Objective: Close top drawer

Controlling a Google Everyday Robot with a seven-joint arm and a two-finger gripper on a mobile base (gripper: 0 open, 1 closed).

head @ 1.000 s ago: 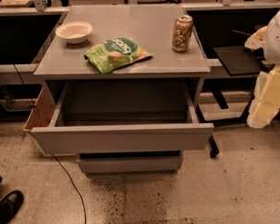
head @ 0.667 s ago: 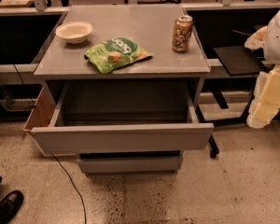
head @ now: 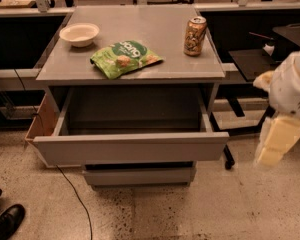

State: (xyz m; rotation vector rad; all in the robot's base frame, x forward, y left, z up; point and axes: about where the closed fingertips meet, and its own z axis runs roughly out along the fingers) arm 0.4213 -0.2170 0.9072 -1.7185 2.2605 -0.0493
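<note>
Showing the wide, shallow grey top drawer [head: 130,148] pulled well out of the grey cabinet, exactly as a second ago: same reach forward, plain flat front overhanging the lower grey drawer front [head: 140,175], inner floor and walls dim with shadow. No shift either among the things on the grey tabletop [head: 155,21] above.

Changed only at the right edge: pale yellow hand [head: 273,144] lower in view than before and smeared, hanging beneath the rounded white arm [head: 296,86], itself dropped as well. Well apart from the drawer, out beyond its right front corner, touching neither drawer nor cabinet, with no object seen in it. Fingers spread apart. Arm cut off by the right border.

On the tabletop: shallow cream bowl [head: 79,34] at the back left, crinkled green snack bag [head: 125,58] lying flat toward the front, tan drink can [head: 195,35] upright at the right. Brown board [head: 42,121] at the cabinet's left side, partly hidden behind the drawer. Thin black cable [head: 75,199] trailing across the speckled floor. Black shoes [head: 5,219] cropped at the bottom left corner. Beneath the lower drawer front, too dark to make out.
</note>
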